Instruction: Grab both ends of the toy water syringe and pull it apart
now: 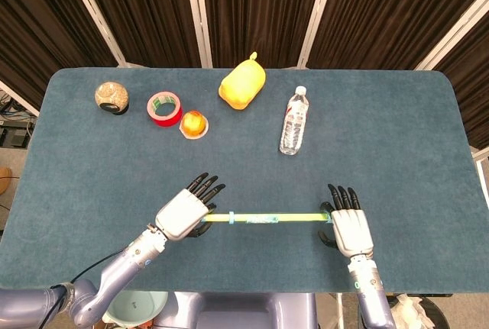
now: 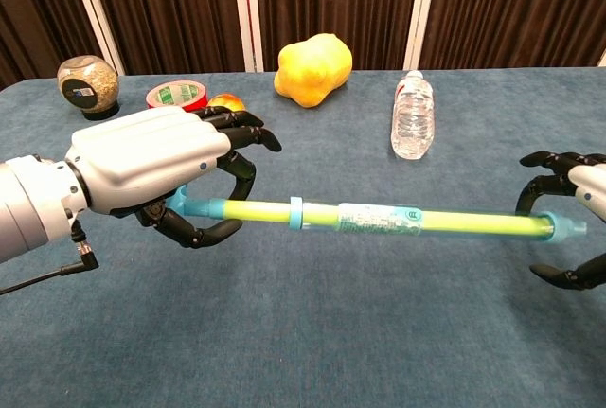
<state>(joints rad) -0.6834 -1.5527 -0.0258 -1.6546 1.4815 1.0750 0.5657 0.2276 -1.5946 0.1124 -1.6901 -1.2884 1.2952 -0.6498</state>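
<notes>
The toy water syringe (image 2: 379, 218) is held level above the blue counter (image 1: 397, 138), near its 6 o'clock edge in the head view. Its handle end is gripped by the left robot hand (image 2: 156, 167), whose dark fingers (image 2: 213, 231) are curled under and around the blue end piece. The nozzle end, at 3 o'clock, is flanked by the right robot hand (image 1: 348, 227), fingers spread above and below the tip with nothing clamped (whether the tip is touched cannot be told). Along the far side of the counter, from 10 o'clock round to 1 o'clock, a round jar (image 1: 111, 98), a red tape roll (image 1: 163, 108), an orange fruit (image 1: 193, 124), a yellow toy (image 1: 243, 82) and a lying water bottle (image 1: 293, 120) are seen.
</notes>
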